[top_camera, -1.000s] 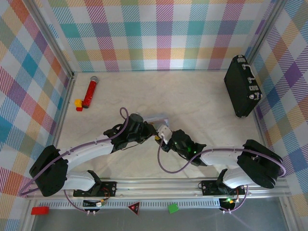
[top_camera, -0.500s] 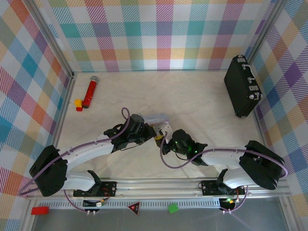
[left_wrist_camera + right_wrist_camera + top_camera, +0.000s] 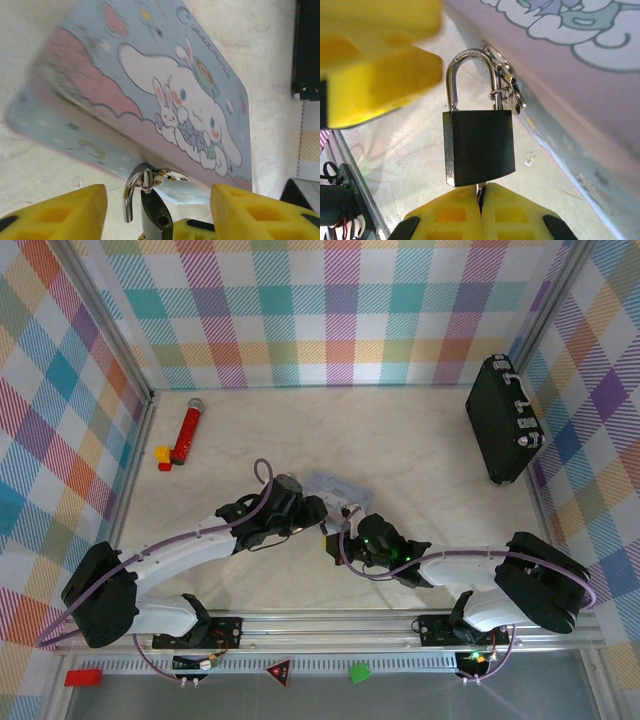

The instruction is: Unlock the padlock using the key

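The small black padlock (image 3: pixel 479 147) hangs by its silver shackle (image 3: pixel 470 60) from the metal hasp (image 3: pixel 175 176) of a pale blue cartoon tin (image 3: pixel 165 95). My right gripper (image 3: pixel 481 200) is shut directly under the padlock's body, pinching the thin metal key (image 3: pixel 481 190), which enters the lock's underside. My left gripper (image 3: pixel 157 220) is open, its yellow fingers (image 3: pixel 55 215) on either side of the padlock (image 3: pixel 155 212) and apart from it. In the left wrist view one shackle leg ends free beside the body. From above, both grippers (image 3: pixel 318 512) (image 3: pixel 338 530) meet at the tin's near edge (image 3: pixel 335 485).
A black briefcase (image 3: pixel 505 420) stands by the right wall. A red microphone-shaped toy (image 3: pixel 187 430) and small yellow and red blocks (image 3: pixel 162 455) lie at the back left. Checked walls enclose the table on three sides.
My left gripper has opened and let go of the padlock. The right gripper has closed on the key and moved down and toward the front, under the lock.
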Motion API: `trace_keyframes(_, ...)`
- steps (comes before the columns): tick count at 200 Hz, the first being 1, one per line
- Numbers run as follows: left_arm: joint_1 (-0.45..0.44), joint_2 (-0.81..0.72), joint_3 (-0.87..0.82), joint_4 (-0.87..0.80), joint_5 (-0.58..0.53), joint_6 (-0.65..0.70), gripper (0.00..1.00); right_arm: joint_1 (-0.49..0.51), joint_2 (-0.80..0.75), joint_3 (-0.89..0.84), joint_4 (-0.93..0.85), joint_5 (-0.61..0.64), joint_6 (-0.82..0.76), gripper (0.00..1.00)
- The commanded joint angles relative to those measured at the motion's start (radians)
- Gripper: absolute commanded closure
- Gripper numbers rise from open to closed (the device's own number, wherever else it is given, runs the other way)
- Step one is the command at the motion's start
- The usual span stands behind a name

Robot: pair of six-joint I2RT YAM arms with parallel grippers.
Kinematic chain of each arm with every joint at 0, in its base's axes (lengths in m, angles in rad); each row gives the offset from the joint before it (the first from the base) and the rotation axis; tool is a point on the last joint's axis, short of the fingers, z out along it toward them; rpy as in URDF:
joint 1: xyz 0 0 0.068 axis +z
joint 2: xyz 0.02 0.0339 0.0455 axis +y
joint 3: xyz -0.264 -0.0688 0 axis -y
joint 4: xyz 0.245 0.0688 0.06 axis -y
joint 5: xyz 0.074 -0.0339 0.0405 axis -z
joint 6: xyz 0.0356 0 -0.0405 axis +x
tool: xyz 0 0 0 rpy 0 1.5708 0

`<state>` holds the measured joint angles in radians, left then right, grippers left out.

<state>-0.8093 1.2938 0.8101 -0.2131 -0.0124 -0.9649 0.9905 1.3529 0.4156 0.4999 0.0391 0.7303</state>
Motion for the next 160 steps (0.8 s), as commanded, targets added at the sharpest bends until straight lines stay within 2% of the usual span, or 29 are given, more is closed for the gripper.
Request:
trace_keyframes(1,0.026,-0.008,0.029,-0.102,-0.059,0.050,0.38,-0.002,0.020,-0.021,-0.038,0.045,0.115,1.00)
trace_keyframes(28,0.044,0.032,0.090,-0.181,-0.142,0.134,0.29,-0.009,0.046,-0.015,-0.048,0.041,0.143,1.00)
trace_keyframes(71,0.047,0.214,0.287,-0.290,-0.245,0.300,0.15,-0.019,0.078,0.000,-0.083,0.033,0.122,1.00)
trace_keyframes(129,0.053,0.501,0.462,-0.339,-0.277,0.374,0.10,-0.041,0.084,0.012,-0.141,0.046,0.145,1.00)
trace_keyframes(160,0.074,0.564,0.459,-0.393,-0.332,0.337,0.09,-0.095,0.055,-0.008,-0.189,0.042,0.179,1.00)
